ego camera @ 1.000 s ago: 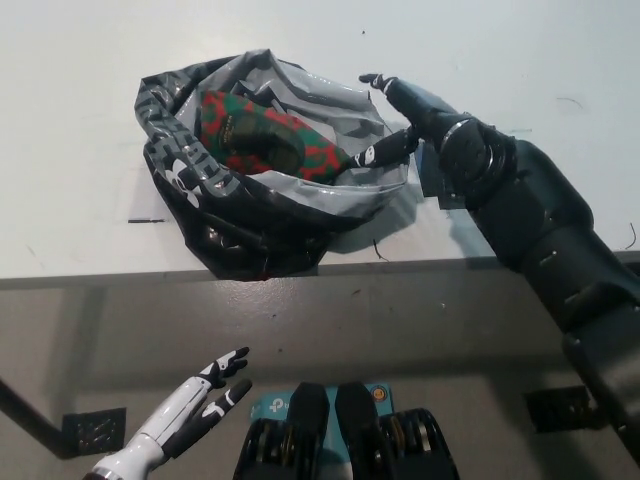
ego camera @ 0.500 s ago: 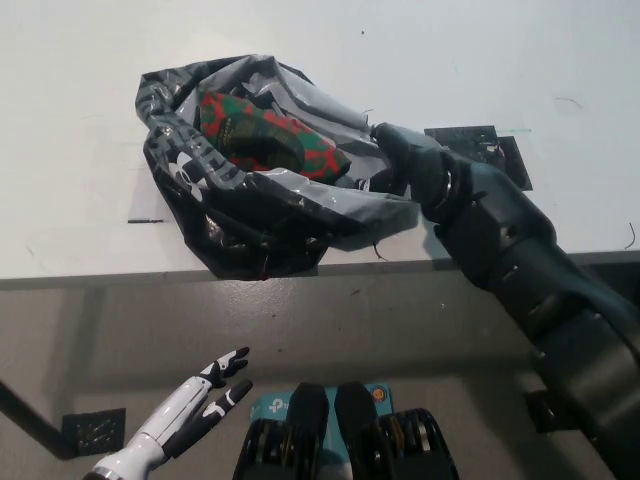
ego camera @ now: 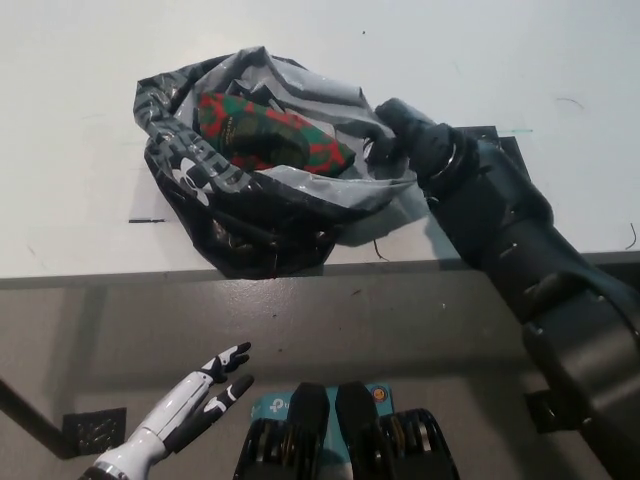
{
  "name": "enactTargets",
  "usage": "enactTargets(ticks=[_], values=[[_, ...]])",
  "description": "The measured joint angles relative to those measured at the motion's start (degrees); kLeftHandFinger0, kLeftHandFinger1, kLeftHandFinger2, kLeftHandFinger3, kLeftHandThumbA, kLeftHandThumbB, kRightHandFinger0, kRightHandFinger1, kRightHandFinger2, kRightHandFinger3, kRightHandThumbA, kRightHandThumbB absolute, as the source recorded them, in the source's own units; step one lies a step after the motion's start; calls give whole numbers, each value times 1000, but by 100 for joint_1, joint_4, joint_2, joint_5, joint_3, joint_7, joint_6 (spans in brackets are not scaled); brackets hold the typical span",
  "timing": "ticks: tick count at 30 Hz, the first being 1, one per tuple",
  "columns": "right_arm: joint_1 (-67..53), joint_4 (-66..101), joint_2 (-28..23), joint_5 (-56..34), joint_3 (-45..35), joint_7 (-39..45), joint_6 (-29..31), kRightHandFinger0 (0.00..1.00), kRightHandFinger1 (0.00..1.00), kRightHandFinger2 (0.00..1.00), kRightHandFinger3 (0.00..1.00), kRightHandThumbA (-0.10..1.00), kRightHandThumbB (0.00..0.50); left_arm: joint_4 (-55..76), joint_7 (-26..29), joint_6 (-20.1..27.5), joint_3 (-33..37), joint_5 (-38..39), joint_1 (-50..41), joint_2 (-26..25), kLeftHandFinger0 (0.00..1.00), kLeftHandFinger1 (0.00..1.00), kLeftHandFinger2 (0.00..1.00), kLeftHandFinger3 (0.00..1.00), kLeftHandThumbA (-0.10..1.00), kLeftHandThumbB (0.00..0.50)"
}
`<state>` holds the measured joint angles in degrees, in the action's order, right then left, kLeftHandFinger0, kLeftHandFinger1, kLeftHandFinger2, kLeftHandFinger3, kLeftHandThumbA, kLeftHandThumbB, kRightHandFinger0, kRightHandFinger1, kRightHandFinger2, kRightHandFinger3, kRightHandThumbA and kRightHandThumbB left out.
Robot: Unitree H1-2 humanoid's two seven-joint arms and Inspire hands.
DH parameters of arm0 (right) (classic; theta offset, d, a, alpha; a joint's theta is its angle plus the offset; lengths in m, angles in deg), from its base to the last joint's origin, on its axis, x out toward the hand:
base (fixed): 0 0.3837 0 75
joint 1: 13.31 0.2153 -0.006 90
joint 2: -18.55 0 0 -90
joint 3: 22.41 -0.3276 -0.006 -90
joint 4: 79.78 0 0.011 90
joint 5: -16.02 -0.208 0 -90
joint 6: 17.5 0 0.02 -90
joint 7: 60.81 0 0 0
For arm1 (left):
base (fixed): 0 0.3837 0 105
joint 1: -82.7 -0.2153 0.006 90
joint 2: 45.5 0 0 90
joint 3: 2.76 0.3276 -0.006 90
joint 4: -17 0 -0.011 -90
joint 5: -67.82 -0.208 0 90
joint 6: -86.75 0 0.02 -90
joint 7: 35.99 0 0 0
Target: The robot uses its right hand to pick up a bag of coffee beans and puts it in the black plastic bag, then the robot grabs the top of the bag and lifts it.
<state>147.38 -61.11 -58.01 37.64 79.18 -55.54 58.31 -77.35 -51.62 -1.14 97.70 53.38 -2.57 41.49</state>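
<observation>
At lower left, below the tabletop (ego camera: 80, 170) edge, the white left hand (ego camera: 195, 402) is held idle with fingers spread. On the white tabletop, the black plastic bag (ego camera: 200, 180) lies open, the red-and-green coffee bean bag (ego camera: 268, 135) seen inside. At right, the bag's rim is pinched by the black right hand (ego camera: 405, 135).

Black plastic bag (ego camera: 255, 215) on white table (ego camera: 80, 130).

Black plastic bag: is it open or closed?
Open: the black plastic bag gapes, showing the coffee bag inside.
</observation>
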Motion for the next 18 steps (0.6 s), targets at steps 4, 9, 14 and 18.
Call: enactTargets(ticks=[4,9,14,18], values=[[59,57,-8,-363,-595,31,-62,0,226,601,579,-39,157,0,-9,0,2,-1,2,-2,1000,1000,1000,1000,1000,188],[144,313,-11,-993,-1594,175,-324,0,266,672,284,8,108,-4,-26,-10,1,-1,16,-2,1000,1000,1000,1000,1000,176],[211,541,-10,-1491,-2269,336,-647,0,224,631,386,31,104,-4,-30,-24,1,0,16,-2,1000,1000,1000,1000,1000,191],[441,551,-1,-1899,-2658,466,-881,0,182,577,424,9,130,-4,-34,-25,1,1,21,-2,1000,1000,1000,1000,1000,168]])
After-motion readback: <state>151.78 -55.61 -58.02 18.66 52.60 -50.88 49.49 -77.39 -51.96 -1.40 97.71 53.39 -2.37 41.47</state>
